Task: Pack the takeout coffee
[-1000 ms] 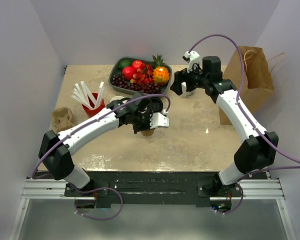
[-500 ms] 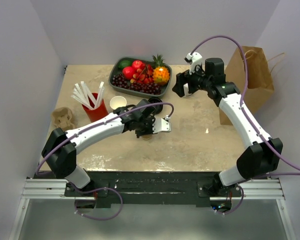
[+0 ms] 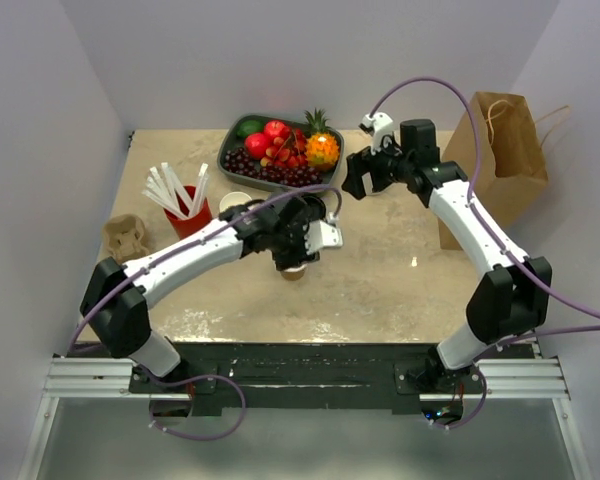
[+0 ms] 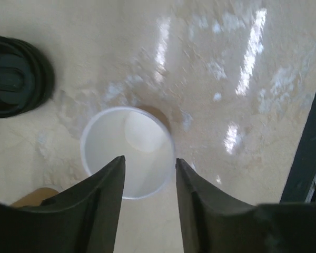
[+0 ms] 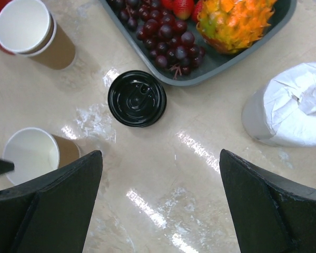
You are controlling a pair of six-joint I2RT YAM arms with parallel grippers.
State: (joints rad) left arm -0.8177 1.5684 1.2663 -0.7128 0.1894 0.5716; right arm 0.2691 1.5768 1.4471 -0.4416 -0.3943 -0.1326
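The takeout coffee cup (image 4: 127, 153), brown kraft outside and white inside, stands upright and lidless on the table (image 4: 210, 47). It also shows in the top view, where this cup (image 3: 294, 269) peeks out under the left wrist, and as the nearer cup (image 5: 34, 155) in the right wrist view. Its round black lid (image 5: 137, 98) lies flat by itself a short way off, at the upper left as the lid (image 4: 13, 76) in the left wrist view. My left gripper (image 4: 149, 159) hovers over the cup's rim, open, holding nothing. My right gripper (image 5: 160, 153) is wide open above bare table near the lid.
A second lidless brown cup (image 5: 34, 31) stands by the red cup of straws (image 3: 188, 212). A fruit tray (image 5: 284, 21) sits at the back, with a white crumpled bundle (image 5: 292, 108) beside it. The paper bag (image 3: 505, 160) stands at the right and a cup carrier (image 3: 125, 238) at the left.
The left gripper, shut on the cup a second ago, has opened and let it go on the table. The right arm has shifted slightly left.
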